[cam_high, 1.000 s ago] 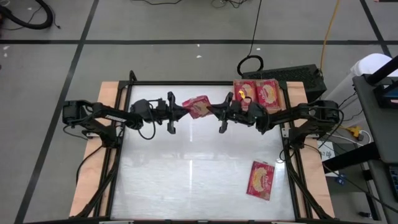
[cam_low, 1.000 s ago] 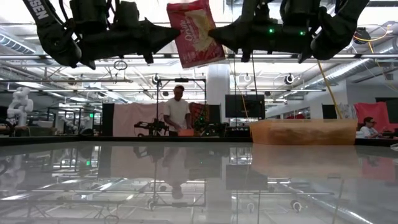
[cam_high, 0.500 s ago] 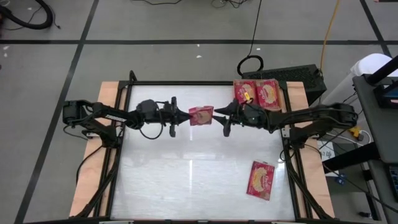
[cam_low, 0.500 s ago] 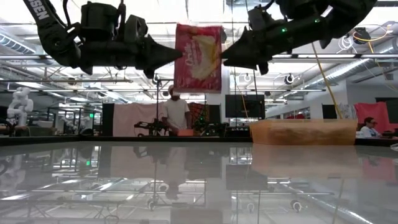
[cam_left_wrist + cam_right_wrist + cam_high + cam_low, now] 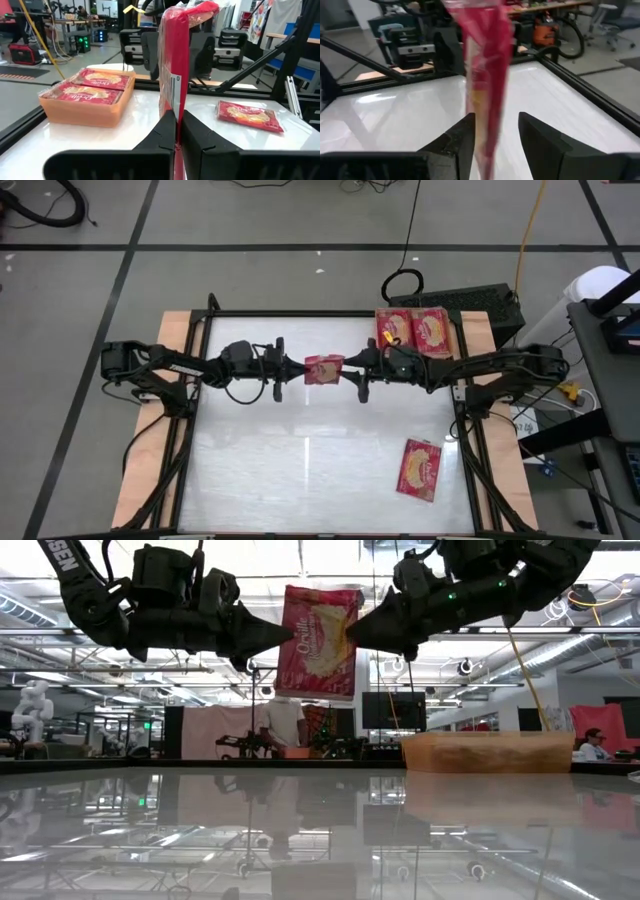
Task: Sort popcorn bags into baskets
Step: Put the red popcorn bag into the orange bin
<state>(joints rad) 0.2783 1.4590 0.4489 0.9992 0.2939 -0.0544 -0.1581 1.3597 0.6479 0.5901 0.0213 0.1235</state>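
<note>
One red popcorn bag (image 5: 323, 368) hangs in the air over the table's far middle, between my two grippers. My left gripper (image 5: 297, 369) is shut on it from the table's left. My right gripper (image 5: 495, 135) stands open at the bag's right edge, with a finger on either side of the bag (image 5: 487, 75). The orange basket (image 5: 378, 330) sits at the far right and holds two bags (image 5: 412, 330) lying flat side by side. Another bag (image 5: 420, 470) lies flat on the table at the near right. My left gripper pinches the bag's left edge (image 5: 174, 100) between its two fingers (image 5: 162, 135). The fingers lie level and come from the table's left. The bag is lifted clear and hangs nearly upright, its popcorn face (image 5: 318, 640) toward the table's near edge.
A black frame (image 5: 330, 313) runs round the white table top. The basket (image 5: 85, 107) stands just beyond the right arm. Bare table (image 5: 300, 460) lies toward the near edge. People stand in the room behind (image 5: 283, 720).
My right gripper has let go of the bag's right edge and now stands open around it. The bag has come down a little and swung from tilted to nearly upright, still held by my left gripper. Both grippers have shifted slightly toward the near edge.
</note>
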